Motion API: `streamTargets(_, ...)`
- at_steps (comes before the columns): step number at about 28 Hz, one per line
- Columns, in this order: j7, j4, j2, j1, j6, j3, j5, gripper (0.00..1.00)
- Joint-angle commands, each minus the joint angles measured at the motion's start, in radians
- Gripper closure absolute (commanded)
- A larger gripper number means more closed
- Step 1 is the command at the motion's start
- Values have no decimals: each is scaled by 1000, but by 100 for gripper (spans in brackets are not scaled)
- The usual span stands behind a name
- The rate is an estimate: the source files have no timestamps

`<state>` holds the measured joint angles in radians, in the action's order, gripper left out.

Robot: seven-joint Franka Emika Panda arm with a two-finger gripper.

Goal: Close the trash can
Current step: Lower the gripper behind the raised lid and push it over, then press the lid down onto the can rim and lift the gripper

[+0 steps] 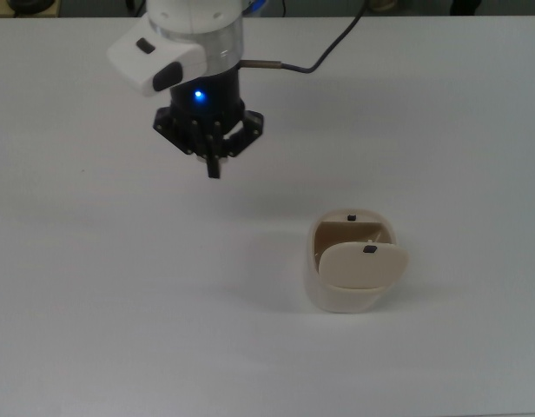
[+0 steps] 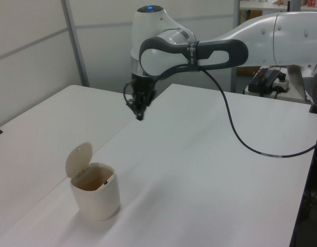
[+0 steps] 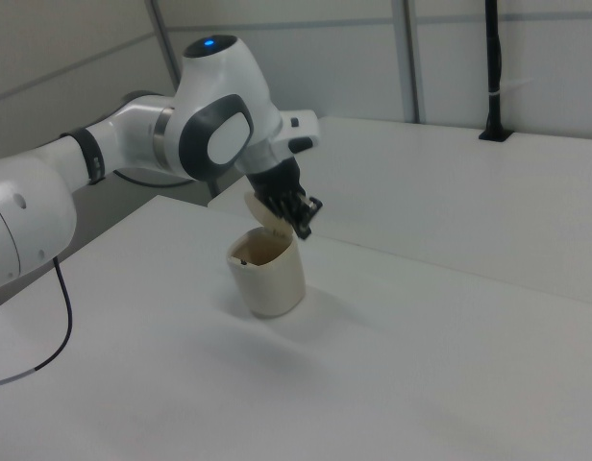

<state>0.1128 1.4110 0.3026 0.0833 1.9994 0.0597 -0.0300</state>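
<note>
Trash can (image 1: 346, 274) is sitting on the white desk (image 1: 94, 304), lower right of center in the top view, and it's def open rn: the lid (image 2: 78, 160) is tipped up nearly vertical on one side of the rim, so you can look straight into the cream body (image 2: 97, 195). In the top view there's a tiny black knob (image 1: 369, 249) on the lid and another small dark bit (image 1: 352, 217) at the far rim of the opening. The hand (image 1: 214, 169) hangs in the air w/ its fingers pinched together into one dark point, holding nothing, aimed down at the desk. It's up and to the top view's left of the can, well apart, not touching it. In the left view the hand (image 2: 140, 115) is above and to the left view's right of the can, w/ the white-and-grey arm (image 2: 199, 49) coming in from the left view's right side. In the right view the fingers (image 3: 304, 223) show just beside the raised lid and overlap it, but going by the other two views that's only the angle. Blue light (image 1: 198, 96) is lit on the wrist, and a black cable (image 2: 251, 139) loops off the arm down across the desk.
</note>
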Motion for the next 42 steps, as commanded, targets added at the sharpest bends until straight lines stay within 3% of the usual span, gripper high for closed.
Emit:
streamTargets(1,62,-1,4,0,183,-38,-56,100)
streamTargets(10,116,0,72,7,488,-133,-57,100)
streamTargets(16,114,2,119,53,607,-141,-50,100)
streamTargets(25,113,17,136,82,607,-141,-13,100)
streamTargets(29,113,78,135,107,598,-141,2,99)
streamTargets(42,111,91,133,108,421,-141,35,98)
